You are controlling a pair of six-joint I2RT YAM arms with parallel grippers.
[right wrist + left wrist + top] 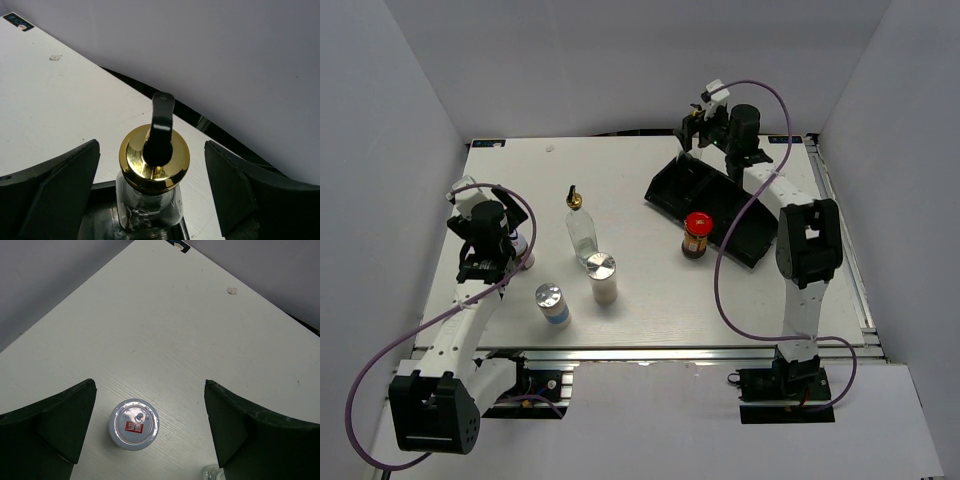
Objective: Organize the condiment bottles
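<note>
Where the left gripper hangs with jaws wide, the white-lidded jar stands upright on the table below them. It sits off-centre toward 7 o'clock and touches neither jaw. The right gripper, equally wide, straddles an upright bottle in the tray at the table's 1 o'clock. Judgement: the left arm should centre before closing.

white-lidded jar | red sticker on lid | characters unreadable
</note>
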